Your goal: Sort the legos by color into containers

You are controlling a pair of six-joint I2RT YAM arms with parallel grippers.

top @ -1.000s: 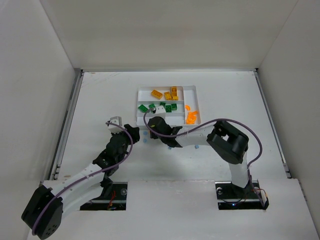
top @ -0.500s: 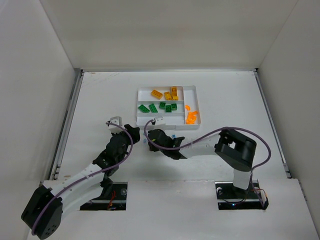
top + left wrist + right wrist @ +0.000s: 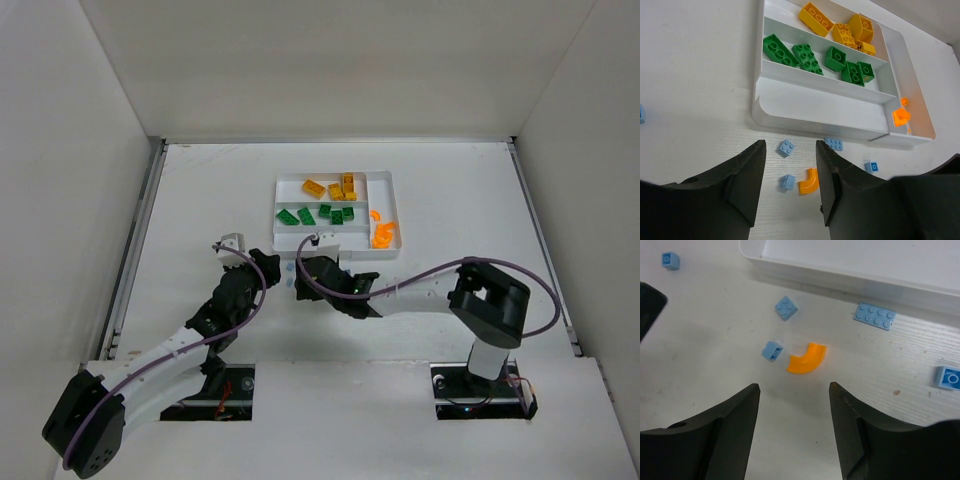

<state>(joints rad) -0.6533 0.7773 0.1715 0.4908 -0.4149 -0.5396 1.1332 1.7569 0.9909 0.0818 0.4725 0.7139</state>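
Pulled back from the tray (image 3: 840, 272), the right pincer (image 3: 793, 392) now hangs open, empty; the orange curved lego (image 3: 807, 358) lies on the table (image 3: 700, 340) just beyond, centred between its fingers (image 3: 735, 430). Left pincer (image 3: 790, 165) gapes empty nearby.

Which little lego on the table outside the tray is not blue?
The curved orange piece, lying beside a small blue brick. The other loose pieces are light blue and square-edged.
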